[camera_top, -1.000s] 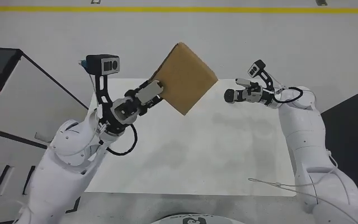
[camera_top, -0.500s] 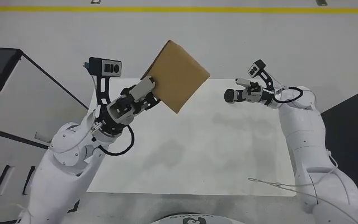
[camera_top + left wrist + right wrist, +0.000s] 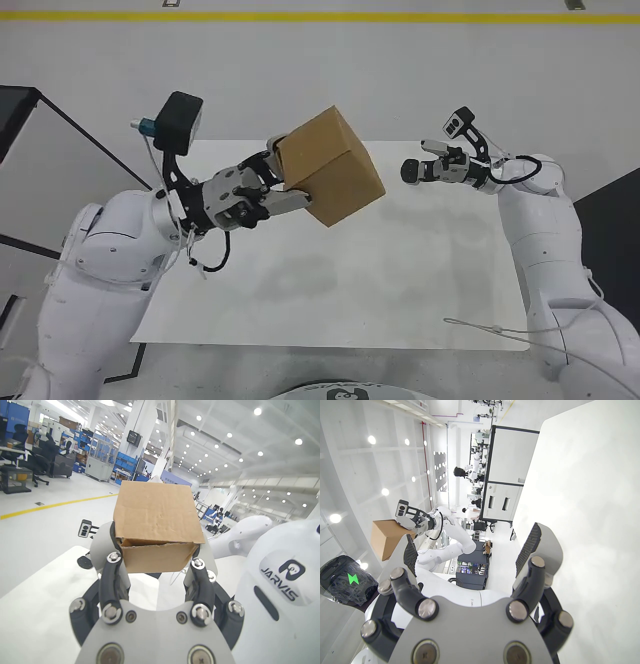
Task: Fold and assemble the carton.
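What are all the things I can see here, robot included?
carton: one, brown cardboard, box-shaped, held in the air above the far middle part of the table
table: one, white, in front of the robot
floor line: one, yellow, running across the floor beyond the table
dark frame: one, black, on the floor left of the table
cabinet: one, white with black edges, in the room behind
left gripper: one, black and silver, clamped on the carton's near end
right gripper: one, black and silver, open and holding nothing, above the table's far right, apart from the carton
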{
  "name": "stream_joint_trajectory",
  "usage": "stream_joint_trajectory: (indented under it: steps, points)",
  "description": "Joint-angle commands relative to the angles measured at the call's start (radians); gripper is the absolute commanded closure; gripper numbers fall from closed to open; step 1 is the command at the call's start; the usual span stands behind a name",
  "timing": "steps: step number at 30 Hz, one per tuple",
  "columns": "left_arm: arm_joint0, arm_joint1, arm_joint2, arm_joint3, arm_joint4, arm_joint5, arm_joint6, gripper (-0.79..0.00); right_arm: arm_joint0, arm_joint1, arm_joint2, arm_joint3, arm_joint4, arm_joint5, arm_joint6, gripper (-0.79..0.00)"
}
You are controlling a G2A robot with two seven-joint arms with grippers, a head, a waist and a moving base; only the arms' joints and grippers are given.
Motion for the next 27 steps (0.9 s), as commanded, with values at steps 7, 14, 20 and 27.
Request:
stream_joint_trajectory:
  steps: [7, 14, 20, 27]
  points:
    - [-0.001, 0.0, 0.002, 0.0, 0.001, -0.006, -0.001, 0.0, 0.0, 0.0, 0.0, 0.0, 0.0, 0.0, 0.0, -0.785]
    - [-0.024, -0.004, -0.048, -0.022, 0.316, -0.128, 0.087, 0.0, 0.0, 0.0, 0.0, 0.0, 0.0, 0.0, 0.0, -0.785]
    - [-0.026, -0.011, -0.064, -0.047, 0.644, -0.25, 0.201, 0.0, 0.0, 0.0, 0.0, 0.0, 0.0, 0.0, 0.0, -0.785]
    - [-0.029, -0.016, -0.087, -0.078, 0.919, -0.279, 0.307, 0.0, 0.0, 0.0, 0.0, 0.0, 0.0, 0.0, 0.0, -0.785]
